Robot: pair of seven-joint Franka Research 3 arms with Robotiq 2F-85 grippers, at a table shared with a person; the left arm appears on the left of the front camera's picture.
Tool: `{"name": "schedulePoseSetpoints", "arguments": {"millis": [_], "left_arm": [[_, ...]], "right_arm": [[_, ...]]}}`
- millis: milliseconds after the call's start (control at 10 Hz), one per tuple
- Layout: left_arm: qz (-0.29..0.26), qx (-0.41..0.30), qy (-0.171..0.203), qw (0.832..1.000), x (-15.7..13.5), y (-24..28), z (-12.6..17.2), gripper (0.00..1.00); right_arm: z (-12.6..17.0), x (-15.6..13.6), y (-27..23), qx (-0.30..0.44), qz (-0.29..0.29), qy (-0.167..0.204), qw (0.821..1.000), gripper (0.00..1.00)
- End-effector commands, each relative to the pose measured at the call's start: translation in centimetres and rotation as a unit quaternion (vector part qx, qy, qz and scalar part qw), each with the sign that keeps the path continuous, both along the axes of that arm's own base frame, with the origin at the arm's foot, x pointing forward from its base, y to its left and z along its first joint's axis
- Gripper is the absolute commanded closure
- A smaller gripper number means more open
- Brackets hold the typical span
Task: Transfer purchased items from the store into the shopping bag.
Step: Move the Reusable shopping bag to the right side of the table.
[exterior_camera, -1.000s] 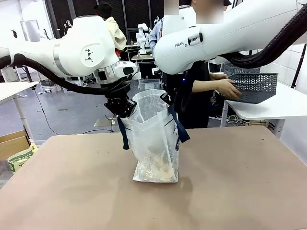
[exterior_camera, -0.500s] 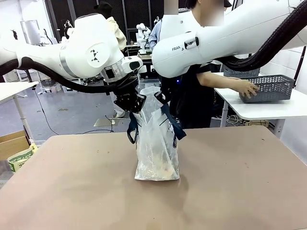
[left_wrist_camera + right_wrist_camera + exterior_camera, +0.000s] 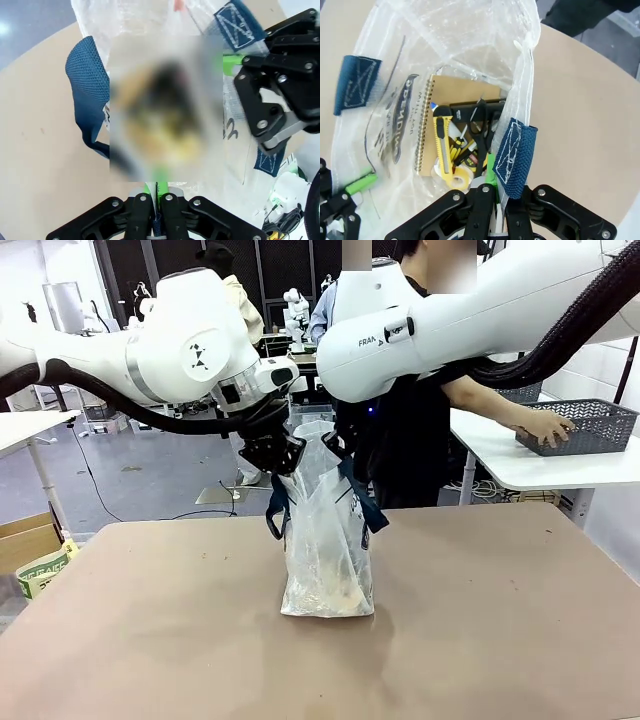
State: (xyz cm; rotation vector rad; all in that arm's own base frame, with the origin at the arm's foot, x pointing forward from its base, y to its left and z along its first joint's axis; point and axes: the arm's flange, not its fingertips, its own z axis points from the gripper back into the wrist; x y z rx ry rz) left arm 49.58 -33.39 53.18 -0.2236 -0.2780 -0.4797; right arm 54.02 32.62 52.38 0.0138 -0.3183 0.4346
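Observation:
The shopping bag (image 3: 325,530), translucent with navy handles, stands upright mid-table. My left gripper (image 3: 278,462) is shut on its left rim by a handle; in the left wrist view the fingers (image 3: 156,187) pinch plastic and strap. On the right rim my right gripper (image 3: 340,445) is shut too, clamping the plastic beside a navy handle tab (image 3: 515,155) in the right wrist view (image 3: 490,187). The purchased items lie inside the bag: a brown spiral notebook (image 3: 455,100), a yellow utility knife (image 3: 442,145), black scissors (image 3: 480,125) and a tape roll (image 3: 460,177).
A person stands across the table, one hand on a dark grey mesh basket (image 3: 585,425) resting on a white side table (image 3: 540,465) at the right. A cardboard box and a green-printed packet (image 3: 40,570) sit beyond the table's left edge.
Both grippers drew closer together, narrowing the bag's mouth and standing the bag taller. The person carried the mesh basket to the right and set it on the white side table.

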Motion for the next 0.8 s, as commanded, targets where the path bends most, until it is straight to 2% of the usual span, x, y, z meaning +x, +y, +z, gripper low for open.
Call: {"name": "schedulePoseSetpoints", "arguments": {"millis": [0, 100, 300, 400, 500, 700], "left_arm": [[-0.020, -0.020, -0.022, 0.999, 0.4, -0.9, 0.4, 1.00], [-0.018, -0.022, -0.025, 0.999, 0.4, -1.0, 0.3, 1.00], [-0.008, -0.023, -0.022, 0.999, 0.6, -0.5, -0.1, 1.00], [-0.008, -0.027, -0.018, 0.999, 0.6, 0.0, -0.3, 1.00], [0.010, -0.012, -0.017, 1.000, 0.5, 0.5, -0.4, 1.00], [-0.005, -0.011, -0.015, 1.000, 0.4, -0.7, -0.2, 1.00]], "right_arm": [[0.1, 0.6, 0.5, 0.036, -0.009, 0.001, 0.999, 1.00], [0.1, 0.7, 0.1, 0.081, -0.012, 0.025, 0.996, 1.00], [0.0, 1.1, -1.1, 0.129, -0.103, 0.054, 0.985, 1.00], [-0.1, 1.1, -1.4, 0.132, -0.096, 0.060, 0.985, 1.00], [0.0, 0.7, -0.5, 0.094, -0.055, 0.049, 0.993, 1.00], [0.0, 0.7, -0.5, 0.094, -0.055, 0.049, 0.993, 1.00]]}}
